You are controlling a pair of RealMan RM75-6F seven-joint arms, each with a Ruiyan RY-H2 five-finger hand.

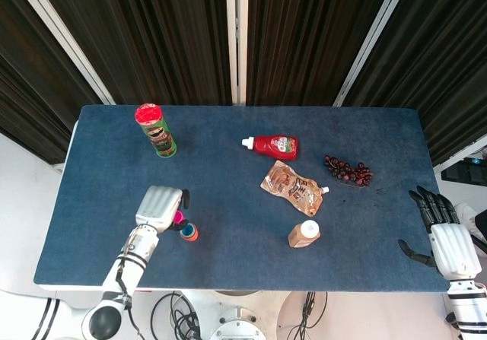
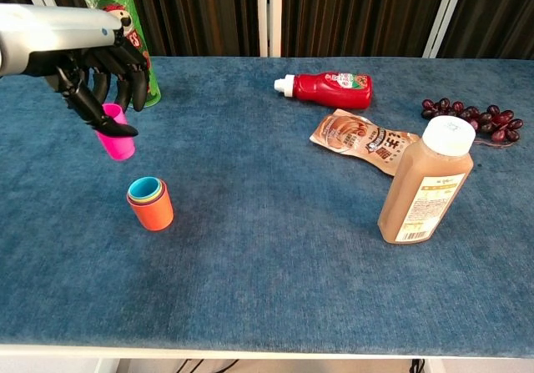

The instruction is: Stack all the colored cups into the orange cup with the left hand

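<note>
My left hand [image 2: 98,81] holds a pink cup [image 2: 116,135] in the air, up and to the left of the orange cup [image 2: 152,208]. The orange cup stands on the blue table [image 2: 275,248] with several smaller cups nested in it, a light blue rim innermost. From the head view the left hand [image 1: 160,207] covers most of the pink cup [image 1: 178,219], just left of the orange stack [image 1: 189,231]. My right hand [image 1: 445,241] hangs off the table's right edge with fingers spread and nothing in it.
A Pringles can [image 2: 117,35] stands at the back left, right behind the left hand. A ketchup bottle [image 2: 327,88], a snack pouch [image 2: 367,142] and grapes [image 2: 471,116] lie to the right. A brown drink bottle [image 2: 425,181] stands front right.
</note>
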